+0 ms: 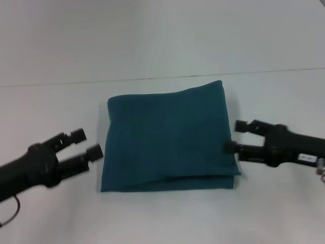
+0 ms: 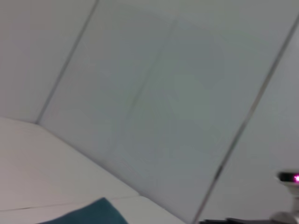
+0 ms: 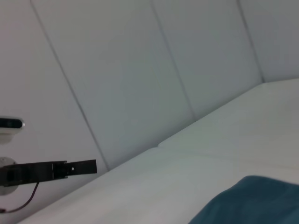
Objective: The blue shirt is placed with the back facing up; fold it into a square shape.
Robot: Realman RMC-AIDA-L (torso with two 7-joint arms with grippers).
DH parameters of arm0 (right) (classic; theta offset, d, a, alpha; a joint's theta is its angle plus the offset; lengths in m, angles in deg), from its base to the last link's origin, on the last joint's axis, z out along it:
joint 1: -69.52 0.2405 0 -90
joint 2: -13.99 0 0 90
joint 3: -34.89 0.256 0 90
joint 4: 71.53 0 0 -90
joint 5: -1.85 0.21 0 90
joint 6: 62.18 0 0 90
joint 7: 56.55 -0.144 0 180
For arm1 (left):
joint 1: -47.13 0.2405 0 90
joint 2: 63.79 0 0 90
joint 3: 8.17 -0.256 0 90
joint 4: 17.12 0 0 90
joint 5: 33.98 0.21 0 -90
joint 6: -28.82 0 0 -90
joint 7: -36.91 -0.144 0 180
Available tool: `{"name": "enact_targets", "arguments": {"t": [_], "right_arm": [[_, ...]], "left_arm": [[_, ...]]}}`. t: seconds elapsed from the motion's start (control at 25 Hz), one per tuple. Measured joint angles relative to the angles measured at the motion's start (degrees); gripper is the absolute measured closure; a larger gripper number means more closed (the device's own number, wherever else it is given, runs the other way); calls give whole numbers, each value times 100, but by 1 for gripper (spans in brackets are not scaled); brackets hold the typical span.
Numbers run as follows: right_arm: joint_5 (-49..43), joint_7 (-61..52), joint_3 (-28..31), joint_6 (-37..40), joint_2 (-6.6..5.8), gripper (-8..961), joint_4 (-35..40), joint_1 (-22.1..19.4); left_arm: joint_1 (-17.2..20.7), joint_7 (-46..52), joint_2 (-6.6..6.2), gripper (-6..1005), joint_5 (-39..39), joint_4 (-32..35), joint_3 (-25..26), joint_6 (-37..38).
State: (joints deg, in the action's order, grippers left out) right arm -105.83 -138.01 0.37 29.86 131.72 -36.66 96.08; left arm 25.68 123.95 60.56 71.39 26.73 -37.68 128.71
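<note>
White tabletop [image 1: 56,213] fills the head view, with a seam across the upper third. Left gripper [image 1: 87,145], at 9 o'clock, hovers just beside the shirt's left edge with its two fingers apart and nothing between them. Centre: the blue shirt [image 1: 170,137] lies flat on the table, already doubled into a roughly square packet; a diagonal fold edge runs along the side at 6 o'clock, and the corner at 1 o'clock sits slightly raised. Right gripper [image 1: 238,136], at 3 o'clock, meets the shirt's right edge, fingers spread, the lower tip touching or overlapping the cloth; it pinches no fabric. The cloth is judged soft, light and limp, likely to sag and slide on itself, so corners or doubled edges offer the surest hold. No lettering or sleeves are visible, and each wrist view shows only a corner of cloth.
</note>
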Motion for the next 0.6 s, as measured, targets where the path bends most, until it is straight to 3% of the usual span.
{"name": "enact_targets", "arguments": {"t": [0.16,0.32,0.6], "right_arm": [[-5,-2,-682,-75,94,26,-6,93],[-141,-398,-1349,-94,50,26,-48,237],[-449,-529,-1439,-75,116,26,-91,368]], "left_arm": [[84,-480,9,107,311,-41,-29,433],[32,-743,6,112,901,-25,-88,662],[-43,-824,14,122,1233,-38,-303,630]]}}
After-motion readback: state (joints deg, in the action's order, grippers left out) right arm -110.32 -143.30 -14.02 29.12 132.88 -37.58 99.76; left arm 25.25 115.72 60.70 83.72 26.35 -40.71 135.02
